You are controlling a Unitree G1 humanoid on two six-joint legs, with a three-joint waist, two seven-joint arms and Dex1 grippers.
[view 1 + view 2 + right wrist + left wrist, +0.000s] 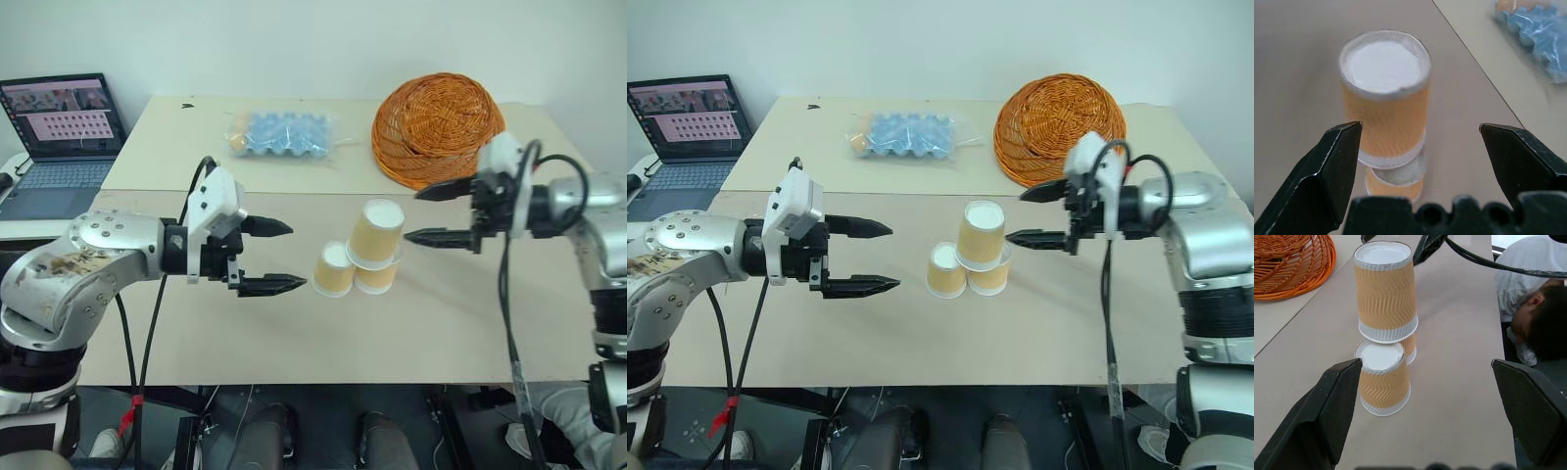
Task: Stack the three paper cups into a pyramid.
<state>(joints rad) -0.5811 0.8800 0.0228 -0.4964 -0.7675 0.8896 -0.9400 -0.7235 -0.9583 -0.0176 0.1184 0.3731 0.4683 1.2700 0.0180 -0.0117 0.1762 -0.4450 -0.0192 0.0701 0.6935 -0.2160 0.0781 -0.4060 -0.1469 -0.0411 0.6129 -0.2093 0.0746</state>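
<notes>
Both claws, left (276,257) and right (423,213), gape empty beside the pyramid (361,258), wicker basket (436,127) behind.

I seem to stand in a lab or test room: a plain beige bench (294,333) against a bare white wall (294,39), an open grey laptop (59,147) beside me, a person (1537,318) seated nearby.

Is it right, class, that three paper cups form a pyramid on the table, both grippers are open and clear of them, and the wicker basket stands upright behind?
One detail is wrong: the wicker basket is not upright; the left eye view shows it upside down. The rest holds: the three paper cups form a pyramid, with the left gripper and right gripper open and clear.
</notes>
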